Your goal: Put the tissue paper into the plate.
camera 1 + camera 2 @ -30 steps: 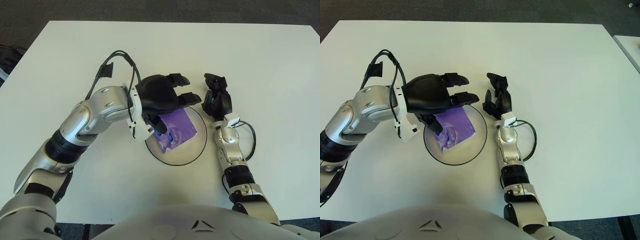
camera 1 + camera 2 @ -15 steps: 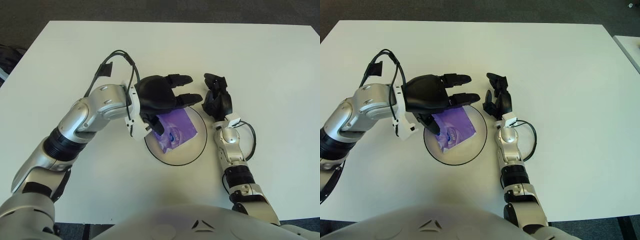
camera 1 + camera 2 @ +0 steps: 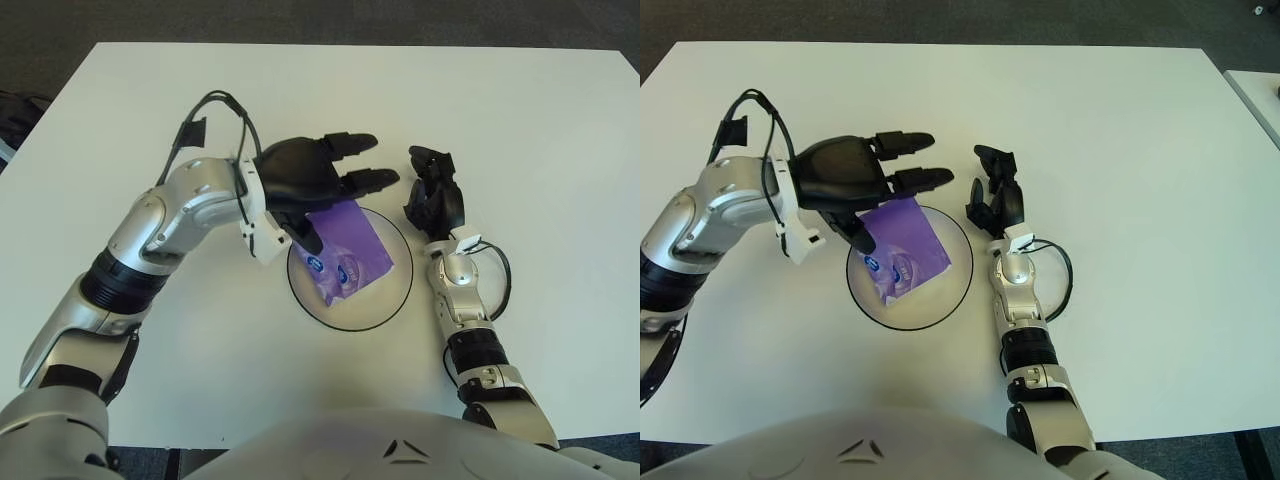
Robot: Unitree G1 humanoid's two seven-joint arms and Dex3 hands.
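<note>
The purple tissue packet [image 3: 347,253] is seen lying inside the clear round plate [image 3: 396,300], toward its 10 o'clock side. The left hand [image 3: 305,180] has been lifted off it toward 10 o'clock since a second ago, its fingers spread wide and empty. The right hand [image 3: 433,195] is unchanged at the plate's 2 o'clock, its fingers loosely curled around nothing.

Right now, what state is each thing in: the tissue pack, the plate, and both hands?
Tissue pack: lying flat inside the plate, released.
Plate: upright on the white table, holding the pack.
Left hand: open, fingers spread, above the plate's far-left rim, holding nothing.
Right hand: beside the plate's right edge, holding nothing.
</note>
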